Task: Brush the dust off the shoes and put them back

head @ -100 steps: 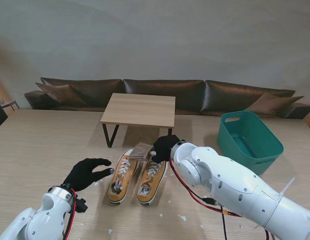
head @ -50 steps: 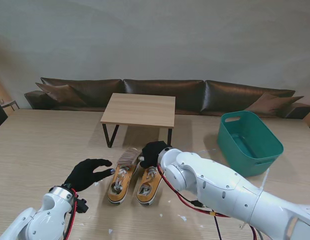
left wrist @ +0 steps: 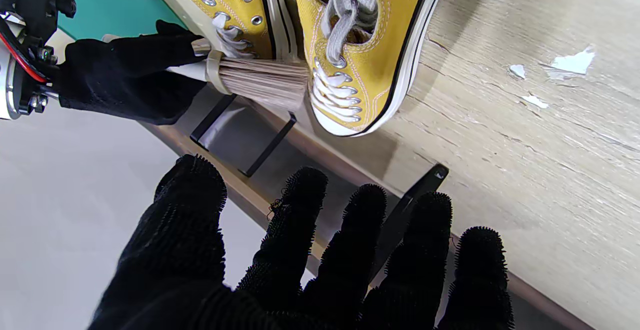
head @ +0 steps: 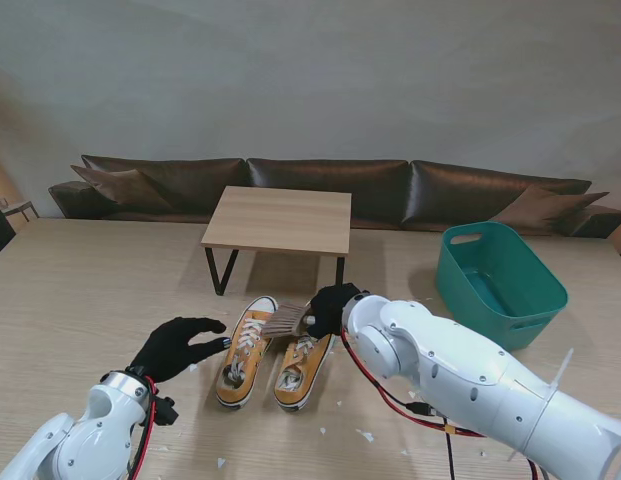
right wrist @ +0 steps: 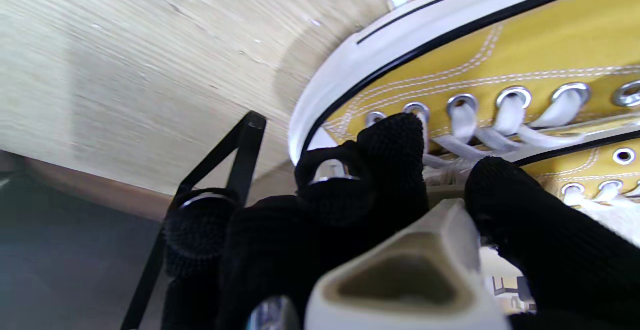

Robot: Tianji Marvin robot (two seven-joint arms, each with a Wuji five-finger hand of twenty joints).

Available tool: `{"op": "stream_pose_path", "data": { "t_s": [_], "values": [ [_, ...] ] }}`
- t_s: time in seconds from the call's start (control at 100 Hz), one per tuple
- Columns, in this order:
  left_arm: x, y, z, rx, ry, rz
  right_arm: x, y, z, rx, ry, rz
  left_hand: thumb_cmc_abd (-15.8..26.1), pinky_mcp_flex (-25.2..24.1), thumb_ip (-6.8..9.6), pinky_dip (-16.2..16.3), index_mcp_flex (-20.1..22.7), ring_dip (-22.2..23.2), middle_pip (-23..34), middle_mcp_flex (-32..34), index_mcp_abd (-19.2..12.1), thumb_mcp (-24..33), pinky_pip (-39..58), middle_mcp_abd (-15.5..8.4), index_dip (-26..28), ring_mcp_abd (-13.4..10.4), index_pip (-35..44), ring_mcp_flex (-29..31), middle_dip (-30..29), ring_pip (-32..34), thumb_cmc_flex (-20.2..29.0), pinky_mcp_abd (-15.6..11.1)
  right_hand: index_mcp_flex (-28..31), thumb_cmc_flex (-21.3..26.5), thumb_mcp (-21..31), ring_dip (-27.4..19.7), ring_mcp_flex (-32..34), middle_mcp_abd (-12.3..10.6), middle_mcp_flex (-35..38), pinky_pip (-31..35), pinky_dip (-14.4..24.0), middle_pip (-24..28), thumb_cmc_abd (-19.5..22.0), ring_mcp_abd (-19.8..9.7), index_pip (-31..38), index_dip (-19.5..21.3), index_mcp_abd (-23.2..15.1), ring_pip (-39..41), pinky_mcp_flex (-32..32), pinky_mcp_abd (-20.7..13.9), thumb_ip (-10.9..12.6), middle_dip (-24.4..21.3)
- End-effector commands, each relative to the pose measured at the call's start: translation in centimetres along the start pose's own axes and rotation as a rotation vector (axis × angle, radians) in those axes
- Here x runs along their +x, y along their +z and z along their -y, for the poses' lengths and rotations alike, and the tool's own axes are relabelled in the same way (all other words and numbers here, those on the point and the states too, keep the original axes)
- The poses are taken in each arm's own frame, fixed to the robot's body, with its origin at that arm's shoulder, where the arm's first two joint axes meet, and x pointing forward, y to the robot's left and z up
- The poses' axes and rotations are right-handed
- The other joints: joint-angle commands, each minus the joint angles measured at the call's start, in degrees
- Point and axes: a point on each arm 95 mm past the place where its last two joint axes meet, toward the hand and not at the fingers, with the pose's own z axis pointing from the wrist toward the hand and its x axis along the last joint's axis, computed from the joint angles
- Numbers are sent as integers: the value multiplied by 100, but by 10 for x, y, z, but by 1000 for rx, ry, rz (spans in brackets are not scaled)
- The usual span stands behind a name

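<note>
Shoes (head: 273, 352) are lying heel-to-toe along your 6–12 line; your right hand (head: 331, 308) is gripping the brush (head: 286, 321) at their toes, left hand (head: 174, 346) hovering spread-fingered at 9.

The shoes (head: 273, 357) are yellow canvas with white stitching, metal eyelets, flat cloth laces and smooth white rubber edging. The brush (left wrist: 250, 77) has pale, fine bristles and a matt cream plastic handle. Both hands, left hand (head: 176, 346) and right hand (head: 330, 308), wear black knitted gloves with a nubbly grip. The table (head: 70, 300) is light matt wood grain, the basket (head: 500, 282) smooth green plastic.
</note>
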Motion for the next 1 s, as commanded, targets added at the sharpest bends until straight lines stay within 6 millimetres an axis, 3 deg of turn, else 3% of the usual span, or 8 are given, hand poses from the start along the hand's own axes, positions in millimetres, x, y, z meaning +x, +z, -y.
{"op": "stream_pose_path", "data": {
  "t_s": [0.0, 0.5, 0.99],
  "values": [
    [1, 0, -2, -19, -1, -1, -4, -5, 6, 15, -4, 1, 280, -57, 266, -6, 154, 12, 29, 82, 85, -71, -141, 63, 5, 84, 21, -30, -31, 7, 155, 50, 534, 12, 392, -57, -60, -280, 469, 369, -59, 438, 474, -1002, 77, -52, 344, 324, 2677, -85, 188, 97],
    [1, 1, -3, -27, 6, 1, -23, -53, 10, -95, 140, -12, 293, -54, 266, -4, 152, 12, 27, 83, 86, -64, -140, 64, 5, 81, 21, -29, -29, 7, 159, 47, 535, 33, 410, -59, -63, -243, 469, 366, -61, 422, 448, -954, 71, -57, 369, 334, 2674, -33, 184, 95],
    [2, 2, -5, -38, 5, 4, -45, -93, 37, -172, 297, 48, 299, -58, 265, -4, 166, 12, 31, 95, 77, -69, -141, 54, 6, 86, 26, -30, -27, 5, 155, 42, 549, 67, 424, -56, -66, -198, 470, 380, -58, 424, 407, -898, 59, -65, 418, 341, 2674, 26, 182, 100]
  ]
}}
